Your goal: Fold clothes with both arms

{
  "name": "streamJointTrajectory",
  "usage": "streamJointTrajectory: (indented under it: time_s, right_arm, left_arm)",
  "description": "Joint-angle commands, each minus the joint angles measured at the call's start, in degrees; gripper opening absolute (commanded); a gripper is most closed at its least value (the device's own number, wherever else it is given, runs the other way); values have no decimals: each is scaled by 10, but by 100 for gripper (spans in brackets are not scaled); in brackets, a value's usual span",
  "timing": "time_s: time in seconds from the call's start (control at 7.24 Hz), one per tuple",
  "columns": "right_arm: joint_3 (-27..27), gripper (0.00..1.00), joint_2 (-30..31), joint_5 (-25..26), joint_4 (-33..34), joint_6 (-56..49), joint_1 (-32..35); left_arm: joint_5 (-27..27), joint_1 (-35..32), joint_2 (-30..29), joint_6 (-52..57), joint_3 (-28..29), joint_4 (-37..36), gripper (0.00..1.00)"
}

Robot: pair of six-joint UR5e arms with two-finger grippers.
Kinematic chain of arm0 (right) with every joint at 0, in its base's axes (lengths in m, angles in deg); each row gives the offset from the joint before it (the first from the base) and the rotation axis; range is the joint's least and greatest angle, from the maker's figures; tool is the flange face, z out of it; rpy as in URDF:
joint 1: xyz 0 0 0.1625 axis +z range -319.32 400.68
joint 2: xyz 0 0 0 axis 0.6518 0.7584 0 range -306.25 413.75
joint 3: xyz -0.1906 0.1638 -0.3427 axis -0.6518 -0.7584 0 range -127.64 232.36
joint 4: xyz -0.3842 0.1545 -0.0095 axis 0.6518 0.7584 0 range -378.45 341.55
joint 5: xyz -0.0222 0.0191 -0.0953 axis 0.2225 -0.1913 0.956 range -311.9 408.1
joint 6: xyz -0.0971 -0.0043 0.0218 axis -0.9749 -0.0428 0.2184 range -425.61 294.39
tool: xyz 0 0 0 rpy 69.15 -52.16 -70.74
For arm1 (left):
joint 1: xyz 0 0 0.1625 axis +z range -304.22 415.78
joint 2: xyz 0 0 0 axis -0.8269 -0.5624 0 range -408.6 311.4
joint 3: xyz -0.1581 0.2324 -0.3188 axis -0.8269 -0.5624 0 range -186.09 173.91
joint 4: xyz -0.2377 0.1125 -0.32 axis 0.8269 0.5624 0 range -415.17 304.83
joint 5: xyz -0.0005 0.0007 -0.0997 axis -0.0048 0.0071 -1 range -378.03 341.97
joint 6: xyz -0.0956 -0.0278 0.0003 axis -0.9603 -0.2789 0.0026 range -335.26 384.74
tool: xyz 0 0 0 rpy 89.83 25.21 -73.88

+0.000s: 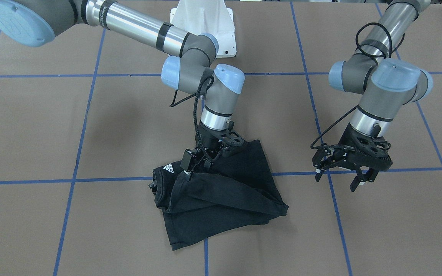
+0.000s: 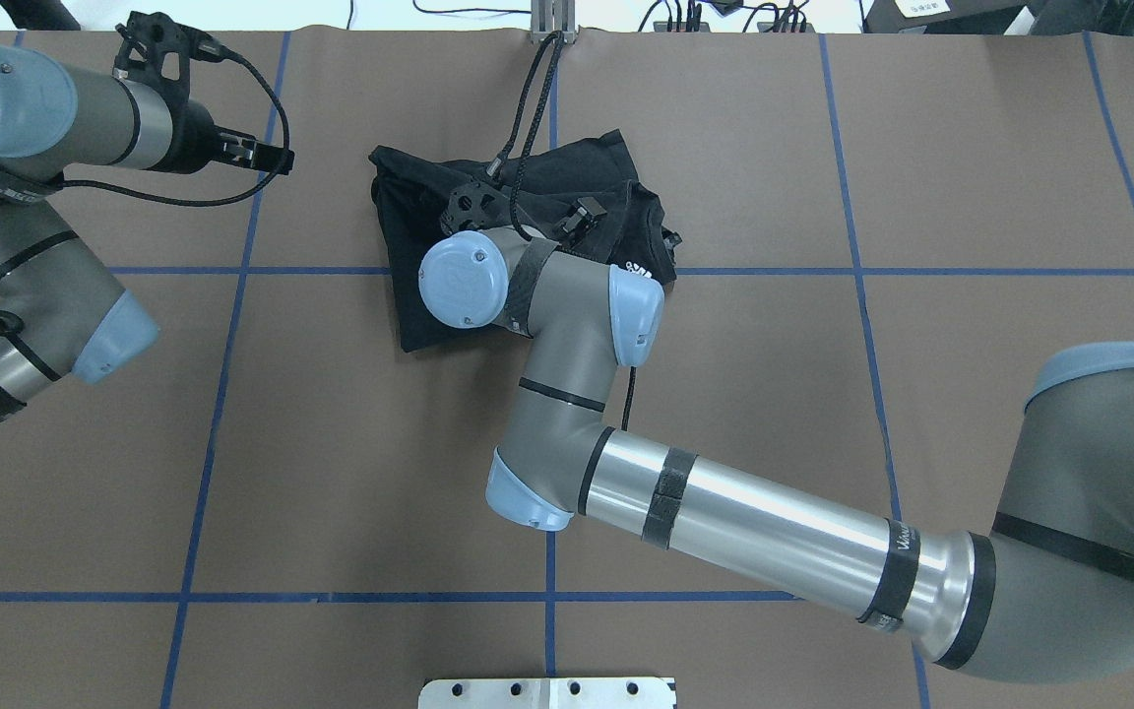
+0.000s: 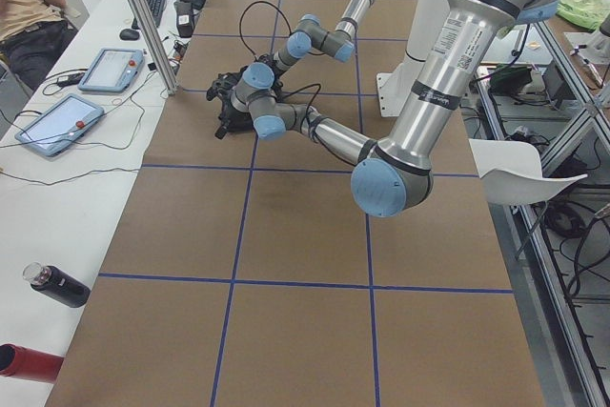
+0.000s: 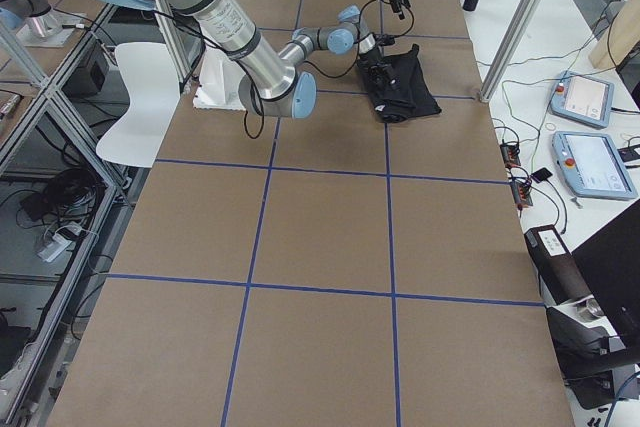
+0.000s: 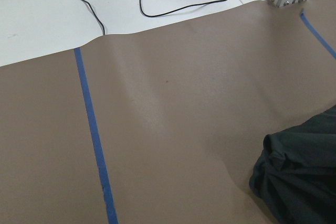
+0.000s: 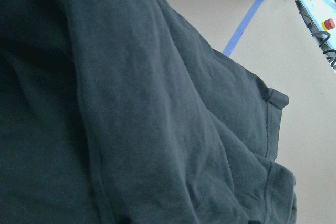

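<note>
The black T-shirt (image 1: pixel 228 195) lies bunched and partly folded on the brown table, its small white Adidas logo (image 1: pixel 168 168) facing up. It also shows in the overhead view (image 2: pixel 409 295), the left wrist view (image 5: pixel 299 177), and fills the right wrist view (image 6: pixel 131 103). My right gripper (image 1: pixel 196 170) is down in the shirt near the logo and is still mostly open, starting to close. Its fingers are hidden under the wrist in the overhead view. My left gripper (image 1: pixel 338 180) is open and empty, above bare table beside the shirt (image 2: pixel 267 156).
The white pedestal base (image 1: pixel 202 23) stands at the robot's side of the table. Blue tape lines (image 1: pixel 205 253) cross the brown cover. A metal post (image 2: pixel 552 20) stands at the far edge. Beyond it, a white side table holds control tablets (image 3: pixel 57 126) and bottles (image 3: pixel 57 285).
</note>
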Motion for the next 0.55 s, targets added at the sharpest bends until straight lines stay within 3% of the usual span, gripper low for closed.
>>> streamJointTrajectory:
  time_s: [0.0,0.41]
  right_arm:
    - [-2,0,0,1,-14,0,13]
    - [-41,0,-1,-6,-73,8,63]
  left_arm:
    - [0,-1,0,0,-1,0,100]
    - [1,-1,0,0,-2,0,100]
